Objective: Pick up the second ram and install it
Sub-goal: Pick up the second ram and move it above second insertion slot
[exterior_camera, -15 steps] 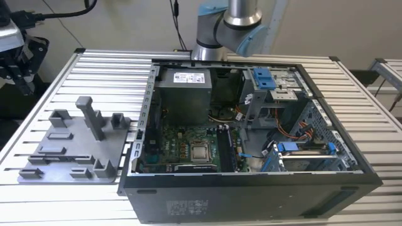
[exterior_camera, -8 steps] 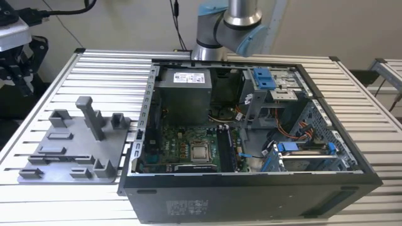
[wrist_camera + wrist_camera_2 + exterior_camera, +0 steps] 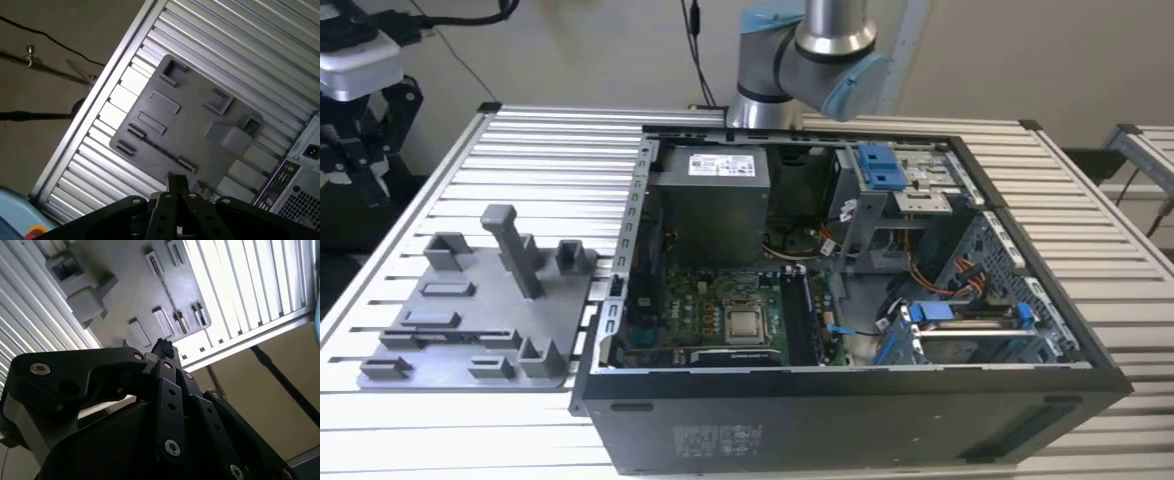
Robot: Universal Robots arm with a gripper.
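My gripper (image 3: 162, 347) hangs high above the grey holder tray (image 3: 130, 285); its black fingertips meet and I see nothing between them. In the first wrist view the gripper (image 3: 176, 184) sits over the tray's (image 3: 190, 125) near edge, beside narrow slots (image 3: 134, 131). The tray (image 3: 467, 330) lies on the slatted table at the exterior view's left, next to the open computer case (image 3: 854, 390). Dark memory slots (image 3: 803, 315) run beside the processor (image 3: 744, 323) on the motherboard. The second ram is in the tray, held between two slotted holders.
A tall post (image 3: 514, 250) and several blocks rise from the tray. The arm's base (image 3: 807, 60) stands behind the case. Inside the case are a power supply (image 3: 710, 200), blue drive clips (image 3: 881, 165) and loose cables. The table edge (image 3: 95, 107) drops to the floor.
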